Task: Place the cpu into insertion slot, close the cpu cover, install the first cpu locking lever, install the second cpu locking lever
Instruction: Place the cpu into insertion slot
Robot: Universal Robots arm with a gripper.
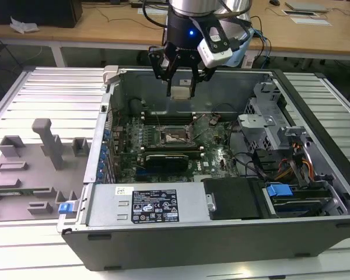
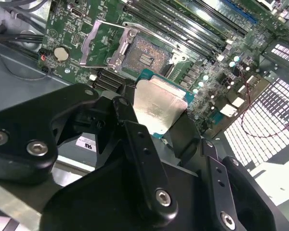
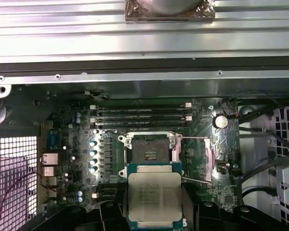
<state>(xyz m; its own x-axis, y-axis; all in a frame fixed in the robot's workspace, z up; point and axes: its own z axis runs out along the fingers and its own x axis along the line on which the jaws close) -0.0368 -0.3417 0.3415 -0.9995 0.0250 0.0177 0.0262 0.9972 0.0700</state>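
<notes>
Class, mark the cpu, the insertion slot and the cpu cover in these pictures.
cpu (image 3: 154,195), first wrist view, middle of its metal top.
insertion slot (image 3: 149,153), first wrist view, its centre.
cpu cover (image 2: 120,48), second wrist view, frame bar nearest the slot.

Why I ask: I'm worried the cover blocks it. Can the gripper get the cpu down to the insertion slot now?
Probably yes. The cpu cover is swung open beside the insertion slot, whose centre lies bare, and the gripper holds the cpu above the board with nothing visible between.
</notes>
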